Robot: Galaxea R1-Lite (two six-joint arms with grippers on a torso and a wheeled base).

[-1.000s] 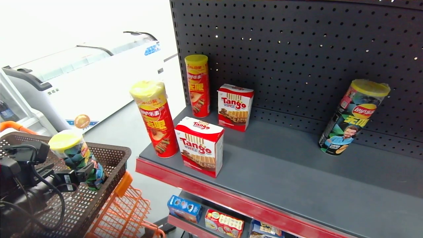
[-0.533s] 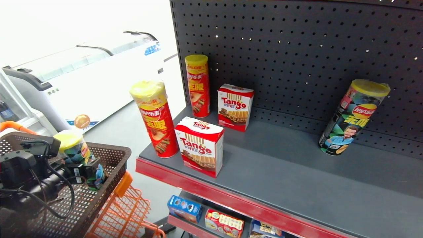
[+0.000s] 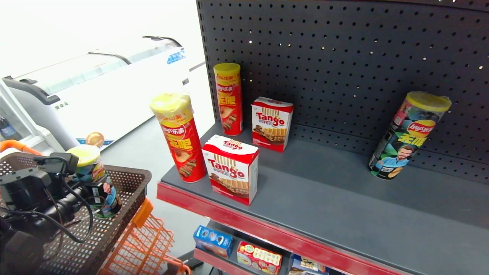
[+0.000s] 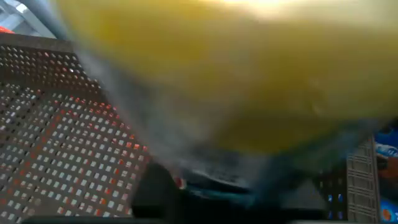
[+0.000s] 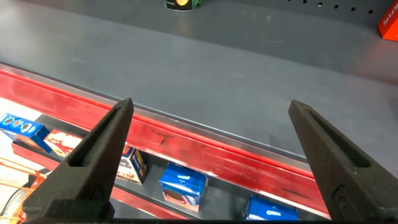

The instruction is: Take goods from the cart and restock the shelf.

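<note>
Chip can (image 3: pixel 88 168) gripped at the cart basket (image 3: pixel 131 176), base visible.
At the shelf's (image 3: pixel 344 198) eight o'clock the left gripper (image 3: pixel 100 190) clamps the can and masks part of its middle; the right gripper (image 5: pixel 211 109) gapes wide, empty, over the shelf's front edge.

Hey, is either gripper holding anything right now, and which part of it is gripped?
The left gripper holds the yellow-lidded chip can by the sides of its body, well below the lid, at the cart basket. The right gripper is open and empty.
</note>
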